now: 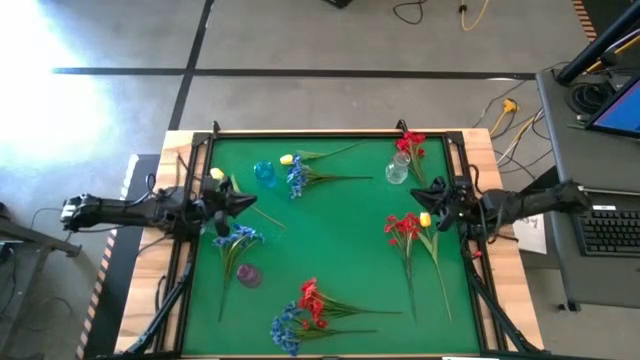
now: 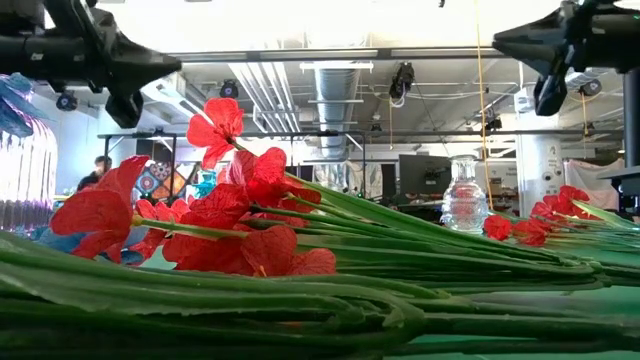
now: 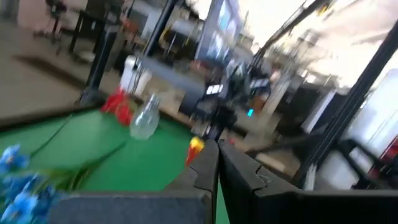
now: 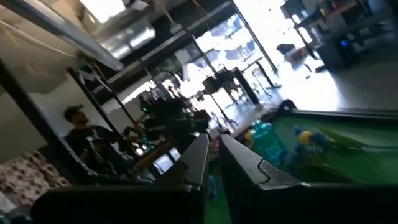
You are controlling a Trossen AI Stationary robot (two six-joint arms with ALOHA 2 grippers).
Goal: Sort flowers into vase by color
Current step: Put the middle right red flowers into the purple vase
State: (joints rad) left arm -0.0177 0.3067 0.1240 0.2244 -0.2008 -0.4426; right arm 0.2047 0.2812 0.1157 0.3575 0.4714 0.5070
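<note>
Both arms hover above the green mat with their fingers closed on nothing. My left gripper (image 1: 252,203) (image 3: 217,152) points toward the table's right. My right gripper (image 1: 412,192) (image 4: 212,146) points toward its left. Flowers lie flat on the mat: yellow (image 1: 287,159) and blue (image 1: 297,178) at the far middle, yellow (image 1: 216,175) and blue (image 1: 238,238) at the left, red (image 1: 404,226) with yellow (image 1: 425,219) at the right, red (image 1: 312,299) and blue (image 1: 286,326) at the near edge. A red flower (image 1: 410,142) sits by the clear vase (image 1: 397,169).
A blue vase (image 1: 264,173) stands at the far left and a purple vase (image 1: 249,275) at the near left. The mat (image 1: 340,240) has bare room in its middle. A desk with a keyboard (image 1: 608,230) is to the right. A person (image 4: 81,134) sits in the room beyond.
</note>
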